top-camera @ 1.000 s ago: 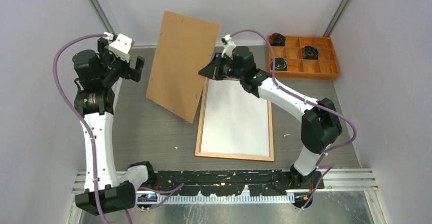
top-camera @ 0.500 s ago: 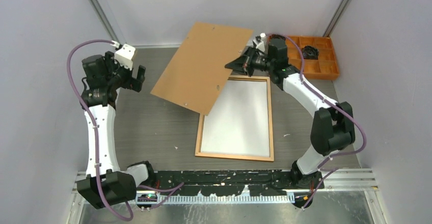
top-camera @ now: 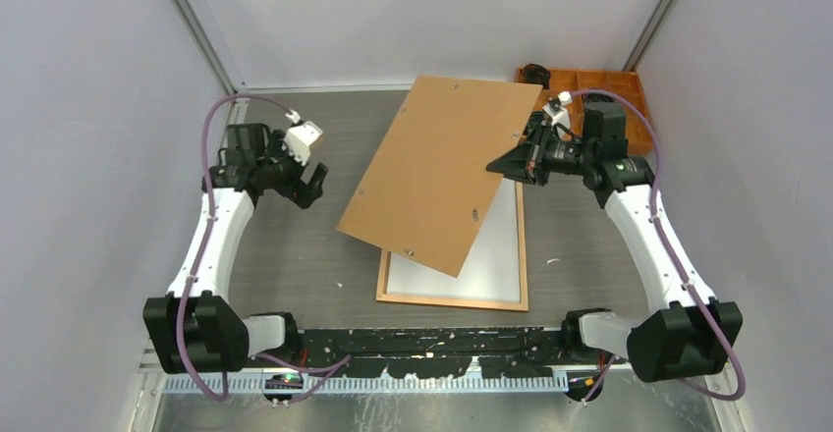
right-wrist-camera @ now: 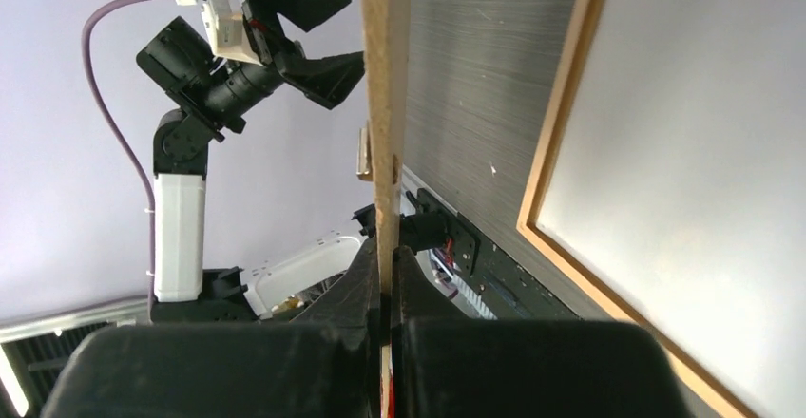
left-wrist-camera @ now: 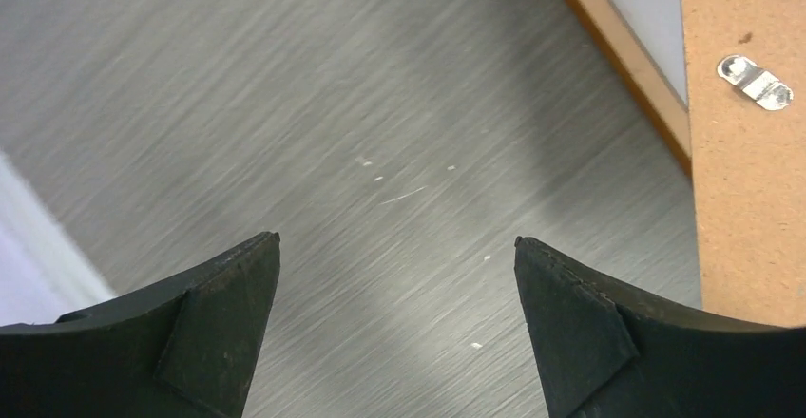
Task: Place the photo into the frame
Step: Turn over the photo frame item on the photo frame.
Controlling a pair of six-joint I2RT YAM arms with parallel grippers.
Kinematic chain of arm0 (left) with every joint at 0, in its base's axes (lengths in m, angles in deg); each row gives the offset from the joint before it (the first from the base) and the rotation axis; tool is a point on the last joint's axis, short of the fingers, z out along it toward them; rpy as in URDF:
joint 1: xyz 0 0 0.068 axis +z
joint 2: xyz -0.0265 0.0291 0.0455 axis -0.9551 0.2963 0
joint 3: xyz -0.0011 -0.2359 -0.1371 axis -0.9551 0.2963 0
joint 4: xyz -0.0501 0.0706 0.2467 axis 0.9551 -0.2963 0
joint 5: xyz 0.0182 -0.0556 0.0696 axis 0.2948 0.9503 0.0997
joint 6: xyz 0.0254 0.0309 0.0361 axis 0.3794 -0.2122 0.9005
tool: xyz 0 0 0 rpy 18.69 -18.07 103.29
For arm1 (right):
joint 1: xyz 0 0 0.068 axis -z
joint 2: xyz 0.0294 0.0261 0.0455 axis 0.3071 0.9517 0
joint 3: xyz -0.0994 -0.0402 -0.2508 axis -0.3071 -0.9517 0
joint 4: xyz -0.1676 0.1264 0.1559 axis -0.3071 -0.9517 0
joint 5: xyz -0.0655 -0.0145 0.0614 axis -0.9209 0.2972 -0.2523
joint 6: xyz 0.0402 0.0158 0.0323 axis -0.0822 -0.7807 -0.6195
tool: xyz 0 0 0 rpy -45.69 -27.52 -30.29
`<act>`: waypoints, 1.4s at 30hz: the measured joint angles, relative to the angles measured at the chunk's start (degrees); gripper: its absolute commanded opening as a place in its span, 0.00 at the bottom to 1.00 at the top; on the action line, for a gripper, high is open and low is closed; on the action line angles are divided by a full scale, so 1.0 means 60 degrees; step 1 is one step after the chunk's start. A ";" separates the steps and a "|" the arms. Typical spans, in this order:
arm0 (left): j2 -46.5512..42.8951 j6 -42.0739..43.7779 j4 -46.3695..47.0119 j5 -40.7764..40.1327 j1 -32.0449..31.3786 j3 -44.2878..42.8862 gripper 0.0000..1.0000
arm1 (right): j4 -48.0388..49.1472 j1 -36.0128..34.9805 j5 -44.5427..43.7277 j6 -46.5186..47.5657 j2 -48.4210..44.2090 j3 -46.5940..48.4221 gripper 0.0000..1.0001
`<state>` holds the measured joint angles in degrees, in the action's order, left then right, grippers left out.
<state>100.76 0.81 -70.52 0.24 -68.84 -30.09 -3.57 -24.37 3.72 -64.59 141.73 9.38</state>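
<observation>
Here the right tool (top-camera: 498,168) is clamped on the right edge of the brown backing board (top-camera: 442,172). It holds the board tilted above the surface (top-camera: 285,245), with the board's near corner over the frame (top-camera: 452,301). The frame lies flat, right of the middle. A white sheet (top-camera: 496,250) fills it; whether this is the photo face down cannot be told. The left tool (top-camera: 310,183) hangs over the surface at the left, fingers wide apart and holding nothing, well apart from the board. An orange tray (top-camera: 629,81) sits in the far right corner.
</observation>
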 measured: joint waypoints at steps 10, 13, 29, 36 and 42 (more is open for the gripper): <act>0.2699 -0.1923 0.0430 -0.0353 -0.2707 -0.0484 0.81 | -0.2605 0.0780 -0.0623 0.1129 -0.1555 -0.0229 0.01; 0.4127 -0.2568 0.0641 -0.0397 -0.3107 -0.1326 0.80 | -0.3442 0.0769 -0.0805 0.1537 -0.1869 -0.0248 0.01; 0.7482 -0.4743 0.1945 -0.0393 -0.4080 -0.2969 0.57 | -0.5362 0.0765 -0.1654 0.2583 -0.2014 -0.0259 0.01; 0.7810 -0.5009 0.2113 -0.0408 -0.4091 -0.3228 0.43 | -0.5355 0.0765 -0.1632 0.2612 -0.1832 -0.0259 0.01; 0.7814 -0.5023 0.2208 -0.0528 -0.4091 -0.3202 0.37 | -0.5096 0.0765 -0.1472 0.2554 -0.1810 -0.0437 0.01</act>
<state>147.64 -29.33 -57.28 -2.93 -93.39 -49.30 -34.15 -19.78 -5.11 -49.27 130.86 6.75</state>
